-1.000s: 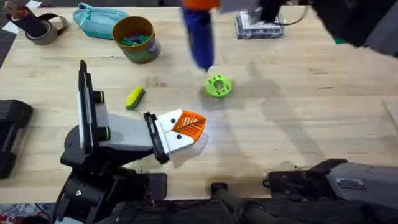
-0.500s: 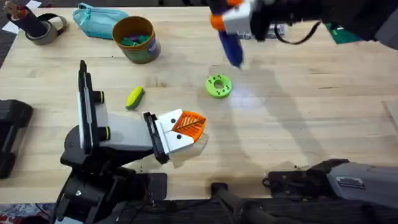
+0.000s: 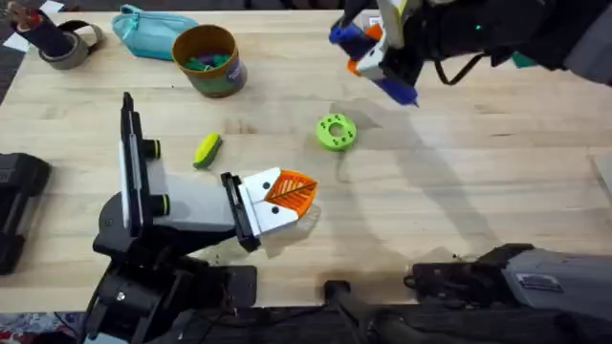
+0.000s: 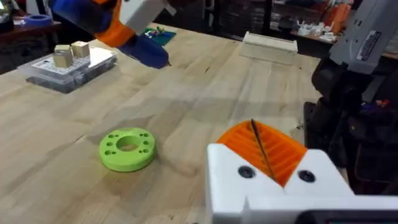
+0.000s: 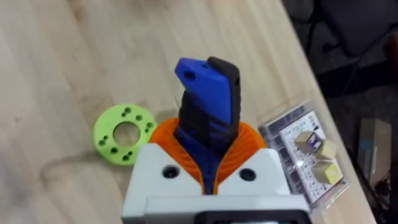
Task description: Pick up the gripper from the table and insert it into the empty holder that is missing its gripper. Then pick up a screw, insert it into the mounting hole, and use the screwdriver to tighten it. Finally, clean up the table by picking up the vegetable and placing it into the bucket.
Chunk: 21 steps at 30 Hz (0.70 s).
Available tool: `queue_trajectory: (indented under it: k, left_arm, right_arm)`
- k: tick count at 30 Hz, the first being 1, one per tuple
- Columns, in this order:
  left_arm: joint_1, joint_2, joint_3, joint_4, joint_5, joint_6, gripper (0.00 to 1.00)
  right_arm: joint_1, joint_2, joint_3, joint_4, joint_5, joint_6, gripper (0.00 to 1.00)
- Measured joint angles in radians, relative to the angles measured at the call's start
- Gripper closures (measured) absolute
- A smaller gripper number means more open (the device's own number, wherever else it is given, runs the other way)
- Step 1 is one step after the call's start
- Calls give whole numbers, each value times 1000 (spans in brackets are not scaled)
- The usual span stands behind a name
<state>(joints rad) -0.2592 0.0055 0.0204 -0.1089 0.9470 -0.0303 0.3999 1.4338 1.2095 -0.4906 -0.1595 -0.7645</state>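
Your right pincer is clenching the blue screwdriver in its orange pads, carrying it high over the far side of the table, tilted, above and beyond the green ring-shaped disc. In the right wrist view the screwdriver is sitting upright between the pads. Your left pincer is showing orange pads pressed together with nothing between them, so it is clenched and empty, waiting at the near left.

The white holder is standing at the near left, with the small orange finger seated at its black end plate. The corn cob is lying on the wood just beyond the holder, and the bucket is standing at the far left, well apart from it.

As a judgement: the tilted screwdriver could slip in the pads as you are lowering it, and its tip could miss the mounting hole or knock the finger loose. I cannot tell whether a screw is in place.

Counted: one screwdriver, one holder, one corn cob, one bucket, one green disc, one clear parts box.
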Motion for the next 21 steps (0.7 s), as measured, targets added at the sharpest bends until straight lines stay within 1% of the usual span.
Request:
queue_trajectory:
  k: [3, 4, 8, 11, 15, 18, 21]
  left_arm:
    - [0, 0, 0, 0, 0, 0, 981]
    - [0, 0, 0, 0, 0, 0, 981]
    - [0, 0, 0, 0, 0, 0, 981]
    - [0, 0, 0, 1, 0, 0, 981]
    - [0, 0, 0, 1, 0, 0, 981]
    - [0, 0, 0, 1, 0, 0, 981]
    - [0, 0, 0, 0, -1, 0, 981]
  right_arm:
    - [9, 0, 0, -51, 38, -3, 948]
    - [9, 4, 1, -136, 83, -6, 949]
    - [-18, 66, 2, -204, 129, -7, 947]
    - [-45, 147, 2, -196, 168, -7, 949]
    - [-69, 245, 2, -153, 250, -7, 950]
    - [-80, 295, 2, -107, 295, -7, 951]
    - [-92, 324, 2, -62, 314, -9, 953]
